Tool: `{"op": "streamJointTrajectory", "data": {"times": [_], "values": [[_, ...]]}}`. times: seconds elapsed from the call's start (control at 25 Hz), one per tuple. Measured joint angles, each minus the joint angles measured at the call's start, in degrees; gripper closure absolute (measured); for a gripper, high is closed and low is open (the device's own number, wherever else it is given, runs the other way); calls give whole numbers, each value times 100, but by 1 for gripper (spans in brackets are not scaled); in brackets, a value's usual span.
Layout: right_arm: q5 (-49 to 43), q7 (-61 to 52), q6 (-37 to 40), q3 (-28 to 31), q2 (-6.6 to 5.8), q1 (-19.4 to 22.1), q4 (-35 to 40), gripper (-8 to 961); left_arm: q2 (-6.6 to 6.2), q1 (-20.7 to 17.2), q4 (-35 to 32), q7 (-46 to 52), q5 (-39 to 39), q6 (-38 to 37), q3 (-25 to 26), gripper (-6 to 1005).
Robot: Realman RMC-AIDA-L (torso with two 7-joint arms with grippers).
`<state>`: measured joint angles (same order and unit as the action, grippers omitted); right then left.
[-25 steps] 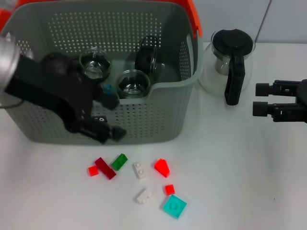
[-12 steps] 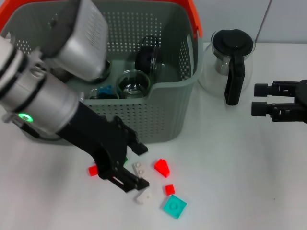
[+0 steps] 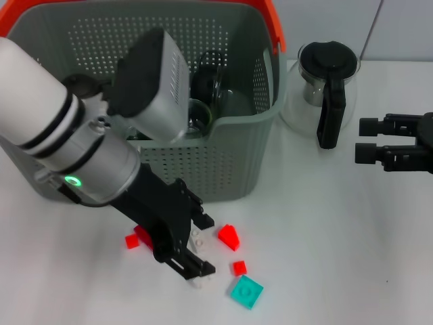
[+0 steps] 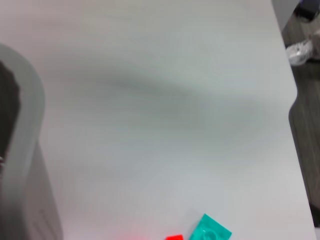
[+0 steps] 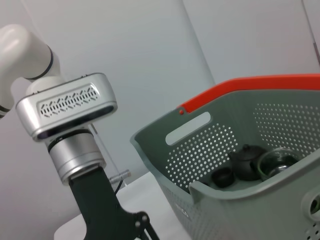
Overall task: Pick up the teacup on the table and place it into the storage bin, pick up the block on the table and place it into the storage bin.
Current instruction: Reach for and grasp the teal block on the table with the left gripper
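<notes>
White block lay on the counter just in front of the storage bin, mostly hidden by the left claw; long axis couldn't be told. Left claw was low over it w/ fingers spread, one each side. Around it: red wedge block, small red block, teal plate, more red blocks. Bin held glass cups. Glass pot stood beside bin. Right claw hung well apart, fingers spread, empty.
</notes>
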<state>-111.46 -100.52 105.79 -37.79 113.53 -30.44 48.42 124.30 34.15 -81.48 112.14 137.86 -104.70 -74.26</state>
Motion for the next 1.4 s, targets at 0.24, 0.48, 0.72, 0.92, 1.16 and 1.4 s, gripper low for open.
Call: {"op": "streamJointTrajectory", "data": {"times": [0.24,0.48,0.72,0.92,1.16,1.4], "values": [[-7,-3,-35,0,-6,4,0,131,4,35,62,-48,88,173,-567,276],[-8,-11,-41,0,-7,36,-12,131,17,67,227,-1,277,512,-1216,275],[-8,-12,-42,1,-12,38,-57,131,24,78,250,9,291,736,-1481,275],[-7,-12,-41,0,-16,38,-61,131,38,106,354,9,257,1097,-1830,275],[-7,-14,-47,1,-16,38,-70,131,50,112,640,8,192,1656,-2260,275],[-7,-33,-50,1,-17,38,-71,131,50,119,916,13,188,1928,-2365,274]]}}
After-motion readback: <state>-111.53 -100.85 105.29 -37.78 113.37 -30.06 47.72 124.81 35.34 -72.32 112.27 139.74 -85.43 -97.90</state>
